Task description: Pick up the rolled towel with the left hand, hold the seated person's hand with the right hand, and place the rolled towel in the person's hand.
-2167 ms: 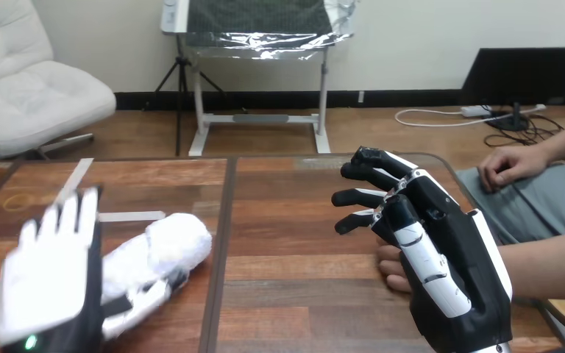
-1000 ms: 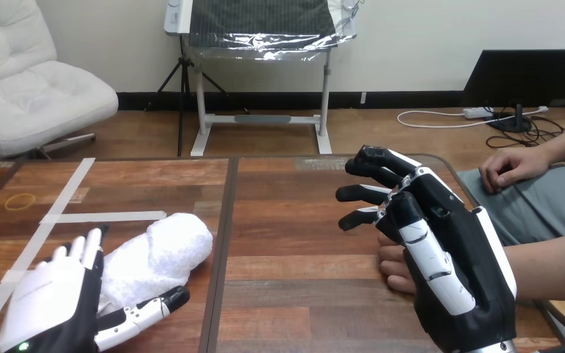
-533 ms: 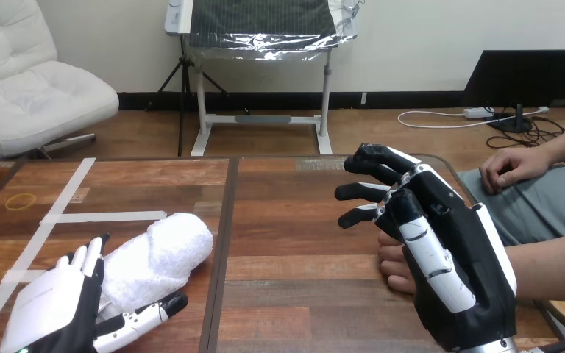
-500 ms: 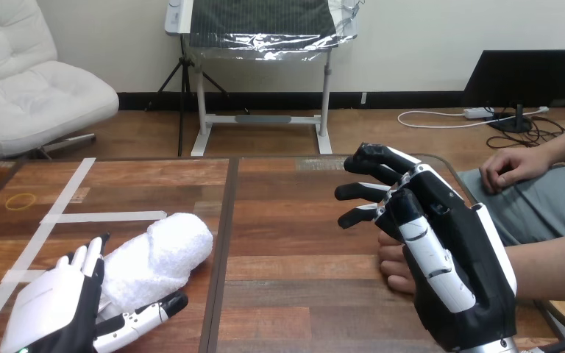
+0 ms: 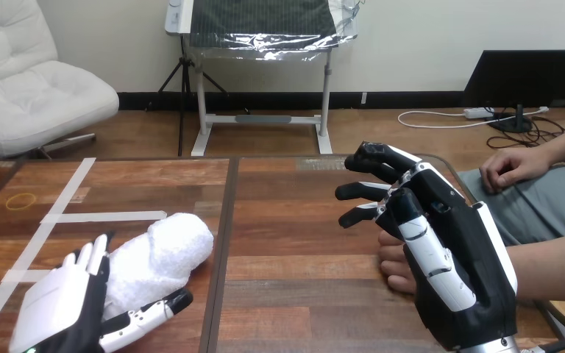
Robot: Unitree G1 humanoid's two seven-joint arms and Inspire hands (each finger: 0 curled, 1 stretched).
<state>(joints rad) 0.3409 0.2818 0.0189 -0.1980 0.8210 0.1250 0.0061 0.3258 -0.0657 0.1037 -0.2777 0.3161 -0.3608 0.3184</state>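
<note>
White towel (image 5: 158, 257) lies on the table (image 5: 294, 220), left of centre. Left hand (image 5: 57, 307) rests flat-fingered against it, thumb along its near side, not gripping. Right hand (image 5: 456, 257) hangs loose-fingered over the person's hand (image 5: 393, 273), grasping nothing.

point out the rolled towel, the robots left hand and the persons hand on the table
rolled towel (image 5: 163, 254), head view, middle of the white roll
left hand (image 5: 57, 307), head view, white shell on its back
person's hand on the table (image 5: 393, 266), head view, its visible fingers
</note>
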